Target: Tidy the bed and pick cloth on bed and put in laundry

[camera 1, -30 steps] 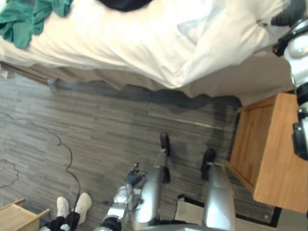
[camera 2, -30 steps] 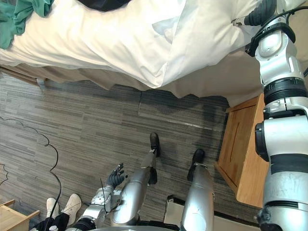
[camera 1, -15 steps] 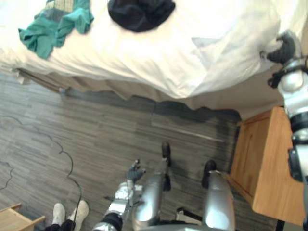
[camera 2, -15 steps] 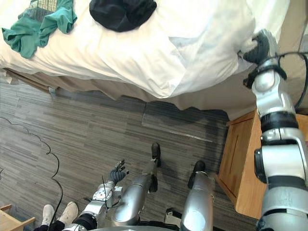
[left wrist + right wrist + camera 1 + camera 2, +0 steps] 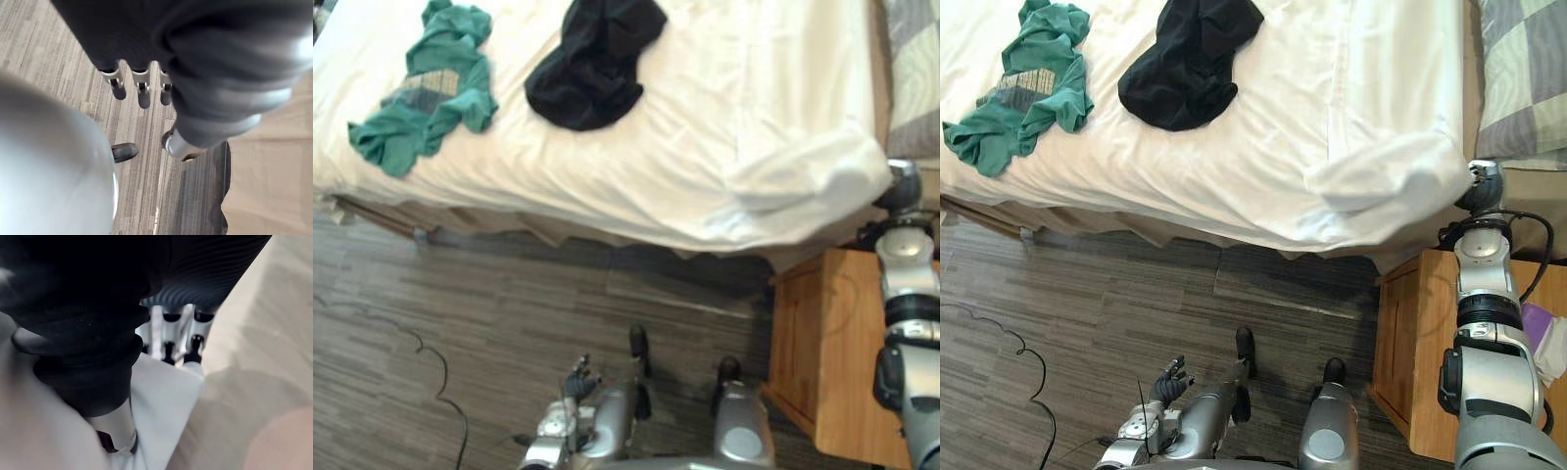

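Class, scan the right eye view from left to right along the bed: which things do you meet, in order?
green cloth → black cloth → sheet corner → right hand

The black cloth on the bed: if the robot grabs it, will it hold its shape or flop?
The crumpled black cloth lies in soft folds on the white bed sheet, so it will probably flop and dangle. It looks thin, so likely light. Pushed, it would probably bunch up rather than slide.
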Robot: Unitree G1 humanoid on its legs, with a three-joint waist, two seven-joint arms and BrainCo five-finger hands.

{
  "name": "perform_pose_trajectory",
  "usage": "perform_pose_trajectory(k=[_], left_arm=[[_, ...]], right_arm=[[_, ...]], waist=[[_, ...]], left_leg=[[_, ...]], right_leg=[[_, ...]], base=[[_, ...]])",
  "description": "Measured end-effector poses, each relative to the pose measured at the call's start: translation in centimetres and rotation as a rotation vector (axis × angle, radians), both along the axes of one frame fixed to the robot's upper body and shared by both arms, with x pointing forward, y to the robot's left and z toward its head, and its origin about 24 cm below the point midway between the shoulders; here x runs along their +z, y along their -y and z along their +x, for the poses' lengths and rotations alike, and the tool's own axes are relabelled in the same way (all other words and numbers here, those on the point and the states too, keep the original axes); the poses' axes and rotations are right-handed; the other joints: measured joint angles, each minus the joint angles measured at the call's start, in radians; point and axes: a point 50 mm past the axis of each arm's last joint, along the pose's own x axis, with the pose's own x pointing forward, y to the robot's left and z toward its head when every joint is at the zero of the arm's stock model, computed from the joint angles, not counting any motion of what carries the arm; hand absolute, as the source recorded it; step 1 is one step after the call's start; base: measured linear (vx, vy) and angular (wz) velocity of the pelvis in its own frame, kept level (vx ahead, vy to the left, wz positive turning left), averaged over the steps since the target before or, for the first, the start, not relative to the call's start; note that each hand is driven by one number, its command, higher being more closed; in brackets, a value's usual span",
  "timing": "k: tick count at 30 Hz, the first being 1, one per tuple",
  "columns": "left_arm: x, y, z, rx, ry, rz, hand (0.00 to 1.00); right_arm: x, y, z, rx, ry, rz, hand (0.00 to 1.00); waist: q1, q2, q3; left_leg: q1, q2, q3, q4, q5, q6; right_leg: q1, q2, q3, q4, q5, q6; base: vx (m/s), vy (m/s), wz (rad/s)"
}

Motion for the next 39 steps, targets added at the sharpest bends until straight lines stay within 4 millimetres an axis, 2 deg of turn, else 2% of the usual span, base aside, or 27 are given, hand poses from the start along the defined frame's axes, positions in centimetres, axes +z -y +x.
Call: perform_pose_trajectory(k=[4,6,7,10,12,13,15,17,18,21,23,24,27,28,29,31,33,34,36,37,38,39], left_arm=[[-0.2,-0.4,-0.4,0.033,-0.011,-0.003,0.00],[-0.5,-0.7,-1.0,0.056,-0.036,-0.003,0.00],[-0.5,-0.8,-1.1,0.060,-0.040,-0.003,0.00],[-1.1,-0.9,-2.0,0.075,-0.084,-0.003,0.00],[-1.3,-1.2,-2.5,0.071,-0.105,0.014,0.00],[-1.3,-1.3,-2.7,0.072,-0.110,0.016,0.00],[-1.4,-1.7,-2.9,0.077,-0.121,0.025,0.00],[-1.3,-1.9,-2.7,0.102,-0.114,0.020,0.00],[-1.3,-2.2,-2.7,0.133,-0.111,0.012,0.00],[-1.3,-2.7,-2.7,0.197,-0.112,-0.010,0.00],[-1.3,-2.9,-2.8,0.242,-0.114,-0.028,0.00],[-1.4,-3.1,-3.0,0.259,-0.117,-0.030,0.00],[-1.4,-3.6,-3.3,0.280,-0.125,-0.030,0.00],[-1.4,-3.6,-3.2,0.279,-0.125,-0.029,0.00],[-1.3,-3.6,-3.0,0.278,-0.118,-0.031,0.00],[-1.2,-3.6,-2.6,0.277,-0.107,-0.031,0.00],[-0.6,-3.4,-1.0,0.282,-0.056,-0.050,0.00],[-0.4,-3.4,-0.5,0.286,-0.041,-0.056,0.00],[0.4,-3.1,1.3,0.279,0.016,-0.080,0.00],[0.5,-2.9,1.7,0.272,0.028,-0.085,0.00],[0.8,-2.5,2.2,0.252,0.046,-0.097,0.00],[1.0,-2.0,2.7,0.232,0.053,-0.106,0.00]], right_arm=[[-2.0,2.1,-1.6,-0.118,-0.032,0.144,0.00],[-3.3,3.3,-3.2,-0.196,-0.028,0.199,0.00],[-3.1,3.3,-3.4,-0.199,-0.017,0.191,0.00],[-0.2,2.4,-3.9,-0.151,0.119,0.097,0.00],[0.8,0.3,-3.9,-0.079,0.192,0.031,0.00],[0.9,-0.3,-3.8,-0.058,0.206,0.023,1.00],[1.5,-3.1,-3.0,0.032,0.265,0.012,1.00],[1.5,-4.8,-2.6,0.099,0.293,0.017,1.00],[1.3,-5.7,-2.3,0.131,0.311,0.058,1.00],[1.7,-7.7,-1.2,0.233,0.391,0.205,1.00],[3.2,-8.7,-0.5,0.317,0.491,0.328,1.00],[4.6,-9.3,0.0,0.367,0.558,0.387,1.00],[9.9,-11.4,1.3,0.533,0.748,0.502,1.00],[10.7,-11.7,1.6,0.554,0.776,0.520,1.00],[13.3,-12.4,2.0,0.613,0.849,0.559,1.00],[15.5,-13.0,2.2,0.654,0.904,0.577,1.00],[19.3,-12.6,2.1,0.671,0.965,0.549,1.00],[20.2,-12.3,1.9,0.666,0.979,0.533,1.00],[23.1,-10.9,1.2,0.630,1.023,0.491,1.00],[23.6,-10.6,1.2,0.619,1.026,0.487,1.00],[24.0,-9.8,1.3,0.584,1.009,0.479,1.00],[23.6,-9.0,1.6,0.548,0.981,0.484,1.00]], waist=[[-0.004,-0.001,-0.001],[-0.027,-0.003,-0.001],[-0.030,-0.003,-0.001],[-0.042,0.007,-0.015],[-0.052,-0.013,-0.050],[-0.054,-0.019,-0.059],[-0.044,-0.039,-0.081],[-0.025,-0.043,-0.080],[-0.004,-0.043,-0.081],[0.013,-0.044,-0.082],[0.030,-0.044,-0.082],[0.034,-0.044,-0.082],[0.033,-0.041,-0.079],[0.033,-0.042,-0.078],[0.033,-0.038,-0.076],[0.035,-0.032,-0.071],[0.040,0.002,-0.022],[0.043,0.011,-0.014],[0.060,0.049,0.028],[0.060,0.056,0.036],[0.063,0.074,0.050],[0.071,0.086,0.056]], left_leg=[[0.005,-0.003,0.013,-0.001,0.000,0.000],[0.019,-0.003,0.027,-0.007,-0.001,0.001],[0.024,-0.003,0.030,-0.007,-0.002,0.002],[0.053,0.019,0.052,-0.008,-0.056,0.026],[0.055,0.031,0.058,-0.007,-0.079,0.024],[0.055,0.032,0.060,-0.007,-0.081,0.025],[0.059,0.038,0.081,0.000,-0.125,0.013],[0.025,0.055,0.085,0.074,-0.139,-0.002],[0.002,0.068,0.079,0.124,-0.148,0.012],[-0.006,0.072,0.073,0.122,-0.152,0.018],[0.004,0.064,0.082,0.067,-0.147,0.017],[0.019,0.059,0.091,0.031,-0.134,0.010],[0.012,0.057,0.095,0.003,-0.074,0.028],[0.006,0.054,0.097,0.003,-0.071,0.027],[-0.014,0.044,0.097,0.002,-0.068,0.025],[-0.041,0.037,0.095,0.002,-0.065,0.024],[-0.076,0.023,0.075,0.002,-0.049,0.039],[-0.090,0.018,0.070,0.002,-0.046,0.040],[-0.147,-0.002,0.053,0.003,-0.024,0.050],[-0.162,-0.010,0.053,0.003,-0.014,0.049],[-0.196,-0.024,0.054,0.003,-0.008,0.054],[-0.218,-0.034,0.059,0.003,-0.006,0.055]], right_leg=[[0.012,0.002,0.017,-0.036,0.028,0.004],[0.029,0.004,0.032,-0.063,0.047,0.012],[0.032,0.006,0.038,-0.070,0.051,0.012],[0.039,0.032,0.072,-0.090,0.064,0.018],[0.040,0.043,0.078,-0.099,0.068,0.024],[0.040,0.045,0.079,-0.099,0.068,0.024],[0.042,0.050,0.098,-0.102,0.068,0.024],[0.053,0.053,0.096,-0.101,0.069,0.022],[0.058,0.052,0.089,-0.096,0.070,0.020],[0.063,0.053,0.067,-0.095,0.071,0.019],[0.050,0.049,0.061,-0.095,0.072,0.019],[0.044,0.047,0.059,-0.092,0.073,0.019],[-0.006,0.044,0.069,-0.032,0.056,0.008],[-0.018,0.040,0.070,-0.020,0.051,0.007],[-0.054,0.027,0.072,0.015,0.034,0.010],[-0.088,0.017,0.072,0.037,0.027,0.008],[-0.127,0.005,0.054,0.075,0.009,0.010],[-0.144,-0.002,0.049,0.089,0.005,0.010],[-0.217,-0.028,0.041,0.153,-0.018,0.009],[-0.240,-0.039,0.041,0.172,-0.025,0.009],[-0.290,-0.058,0.047,0.212,-0.038,0.008],[-0.329,-0.066,0.064,0.239,-0.047,0.012]], base=[[-0.01,0.022,-0.13],[-0.02,0.031,-0.23],[-0.04,0.027,-0.33],[-0.06,0.015,-0.49],[-0.03,-0.007,-0.21],[-0.02,-0.008,-0.05],[0.00,-0.004,-0.02],[0.00,-0.015,0.20],[-0.02,-0.013,0.21],[0.03,-0.025,0.23],[0.06,-0.027,0.18],[0.09,-0.027,0.02],[0.07,-0.041,-0.08],[0.07,-0.046,0.03],[0.07,-0.036,0.07],[0.09,-0.049,0.13],[0.08,-0.053,0.32],[0.05,-0.041,0.42],[0.04,-0.034,0.39],[0.04,-0.044,0.34],[0.04,-0.047,0.27],[0.05,-0.048,0.19]])
